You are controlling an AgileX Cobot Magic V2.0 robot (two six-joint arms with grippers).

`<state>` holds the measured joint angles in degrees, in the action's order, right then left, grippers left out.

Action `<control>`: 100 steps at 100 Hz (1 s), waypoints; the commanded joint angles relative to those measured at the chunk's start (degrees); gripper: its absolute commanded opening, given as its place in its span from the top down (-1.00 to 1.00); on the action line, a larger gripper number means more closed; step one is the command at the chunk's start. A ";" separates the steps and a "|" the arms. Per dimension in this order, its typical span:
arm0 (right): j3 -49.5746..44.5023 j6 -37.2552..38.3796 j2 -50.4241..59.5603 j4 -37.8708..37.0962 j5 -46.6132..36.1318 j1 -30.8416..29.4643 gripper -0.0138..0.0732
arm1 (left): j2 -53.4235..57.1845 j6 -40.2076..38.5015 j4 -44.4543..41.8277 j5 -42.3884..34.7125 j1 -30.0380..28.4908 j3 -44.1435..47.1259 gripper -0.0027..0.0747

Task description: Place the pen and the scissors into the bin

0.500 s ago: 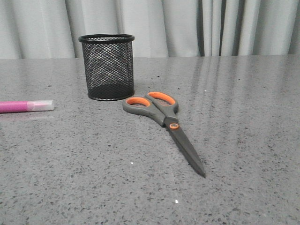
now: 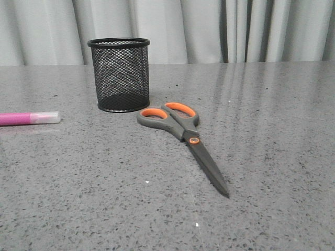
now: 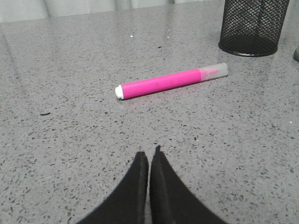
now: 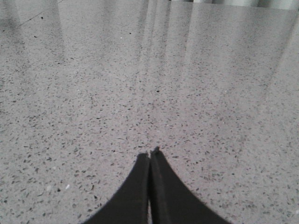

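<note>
The pink pen [image 2: 23, 118] with a whitish cap lies flat at the table's left edge; it also shows in the left wrist view [image 3: 170, 80]. The scissors [image 2: 183, 137], grey with orange-lined handles, lie closed mid-table, handles beside the bin, blades pointing toward the front. The black mesh bin [image 2: 120, 74] stands upright behind them and shows in the left wrist view [image 3: 254, 25]. My left gripper [image 3: 149, 153] is shut and empty, short of the pen. My right gripper [image 4: 150, 155] is shut and empty over bare table. Neither gripper shows in the front view.
The grey speckled tabletop [image 2: 272, 120] runs back to pale curtains [image 2: 209, 26]. A sliver of the scissors' handle shows at the edge of the left wrist view [image 3: 296, 53]. The right wrist view shows only tabletop.
</note>
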<state>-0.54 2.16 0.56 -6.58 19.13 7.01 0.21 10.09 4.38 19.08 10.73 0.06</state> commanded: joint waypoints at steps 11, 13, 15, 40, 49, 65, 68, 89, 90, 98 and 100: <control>-0.86 -0.35 1.17 0.04 -2.75 0.05 0.82 | 1.87 -0.38 0.14 -2.76 0.39 2.53 0.98; -0.86 -0.35 1.17 0.04 -2.75 0.05 0.82 | 1.87 -0.38 0.14 -2.76 0.39 2.53 0.98; -0.86 -0.35 1.17 0.04 -2.75 0.05 0.82 | 1.87 -0.38 0.14 -2.76 0.39 2.53 0.98; -0.86 -0.35 1.17 -0.92 -4.08 0.05 0.82 | 1.87 -0.38 0.14 -2.76 0.39 2.53 0.98; -0.86 -0.35 1.17 -1.14 -11.82 0.05 0.82 | 1.87 -0.38 0.14 -2.76 0.39 2.53 0.98; -0.86 -0.35 1.17 -1.14 -26.87 0.05 0.82 | 1.87 -0.38 0.14 -3.28 0.39 2.53 0.98; -0.86 -0.35 1.17 -1.14 -28.62 0.05 0.82 | 1.87 -0.38 0.32 -3.40 0.39 2.53 0.98; -0.86 0.52 1.17 -1.02 -35.52 0.05 0.82 | 1.87 -0.38 25.65 -11.65 0.52 2.53 0.98; -0.86 0.88 1.17 -0.90 -35.67 0.05 0.82 | 1.87 -0.38 29.35 -11.93 0.52 2.53 0.98; -0.86 7.86 1.17 2.61 -36.13 0.05 0.82 | 1.87 -0.38 46.91 -14.57 0.52 2.53 0.98; -0.86 9.14 1.17 4.13 -36.13 0.05 0.82 | 1.87 -0.38 49.63 -15.23 0.52 2.53 0.98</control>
<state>-0.54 5.84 0.56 -6.21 -11.60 7.01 0.21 9.99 36.58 11.46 10.73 0.06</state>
